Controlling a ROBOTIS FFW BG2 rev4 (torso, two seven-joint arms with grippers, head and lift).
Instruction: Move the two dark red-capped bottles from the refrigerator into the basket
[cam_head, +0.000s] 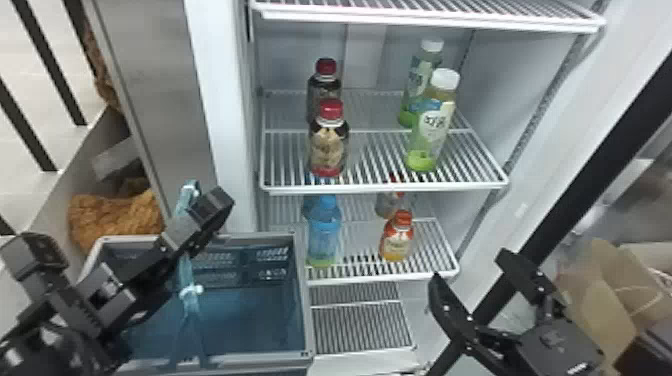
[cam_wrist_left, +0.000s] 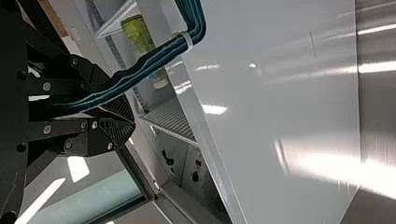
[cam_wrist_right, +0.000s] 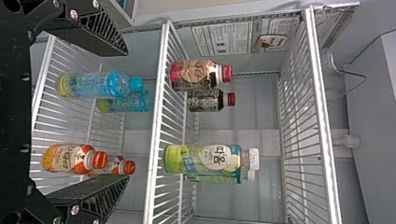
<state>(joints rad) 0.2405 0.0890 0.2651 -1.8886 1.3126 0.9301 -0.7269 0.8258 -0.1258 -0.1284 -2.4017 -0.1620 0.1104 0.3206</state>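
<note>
White metal makes up the big refrigerator, and it is open. Just beside it, on the left in the head view, is the blue basket, with a gray rim and a blue handle that goes up. A white wire shelf in the refrigerator has four bottles standing on it, and a lower wire shelf has more. The right gripper is near the lower right of the head view, in front of the refrigerator, and its two black fingers are wide apart, with nothing between them. The left gripper is over the basket, and its fingers are close together, holding the blue handle. Two green bottles with white caps, one in front and one in back, stand on the right side of the upper shelf. The two dark red-capped bottles are on the left side of that same shelf, both upright, the front one close before the back one. On the lower shelf, a blue bottle stands under the dark ones, and a small orange bottle with a red cap stands to its right.
</note>
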